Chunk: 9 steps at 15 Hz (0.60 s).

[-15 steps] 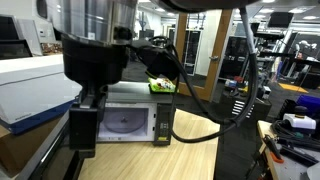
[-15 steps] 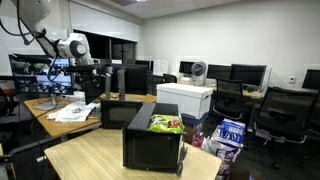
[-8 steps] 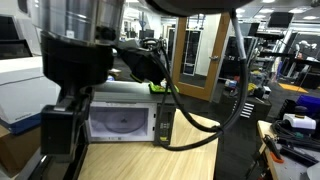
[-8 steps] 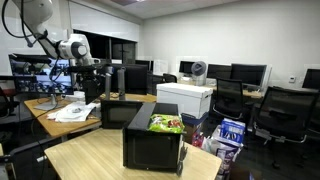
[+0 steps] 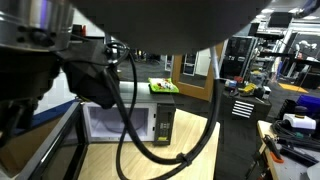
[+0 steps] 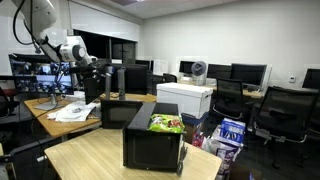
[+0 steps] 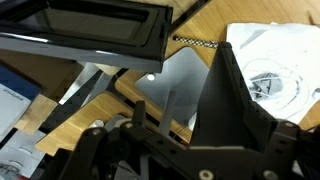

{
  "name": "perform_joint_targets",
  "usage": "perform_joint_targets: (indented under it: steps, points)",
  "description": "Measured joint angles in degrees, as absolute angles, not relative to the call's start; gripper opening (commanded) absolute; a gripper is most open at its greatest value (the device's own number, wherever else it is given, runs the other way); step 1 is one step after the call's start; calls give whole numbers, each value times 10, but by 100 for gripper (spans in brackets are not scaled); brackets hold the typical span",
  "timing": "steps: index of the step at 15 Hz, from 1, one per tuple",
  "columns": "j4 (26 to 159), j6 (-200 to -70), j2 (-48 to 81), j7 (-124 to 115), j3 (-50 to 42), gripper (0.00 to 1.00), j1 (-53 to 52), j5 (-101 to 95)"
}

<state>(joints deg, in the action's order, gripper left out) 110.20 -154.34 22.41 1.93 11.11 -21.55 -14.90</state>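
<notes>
Your gripper (image 6: 88, 66) is up over the back desk (image 6: 40, 118), at the left of an exterior view. It is well apart from the black microwave (image 6: 150, 150) on the front table (image 6: 90, 160).

Fingers are spread as wide as they go and have hold of nothing. In the wrist view one dark finger (image 7: 235, 105) stands on the right. The bare wood of the desk shows in the gap beside it, and nothing sits between the jaws.

The nearest thing is the white sheet (image 7: 275, 75). It lies flat on the desk just beyond that finger, not touching it, with a grey thing and a coiled white cable on it. In an exterior view it reads as the pile of papers (image 6: 72, 112) below the gripper.

A dark-framed panel (image 7: 100, 30) fills the top left of the wrist view, near the sheet. It is the open door of the microwave.

In the close exterior view your arm (image 5: 50, 60) blocks most of the frame. A black cable (image 5: 185, 157) loops down in front of the microwave. A green snack bag (image 5: 163, 87) lies on top of the microwave, and both exterior views show it there. A white storage box (image 6: 185, 98) sits behind the microwave.
</notes>
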Motion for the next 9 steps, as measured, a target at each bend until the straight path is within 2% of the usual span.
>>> perform_joint_targets:
  steps: [4, 9]
  points:
    - [1084, -1551, 234, -24, 66, 100, -233, -189]
    - [1042, -1550, 266, -32, 14, 100, -208, -194]
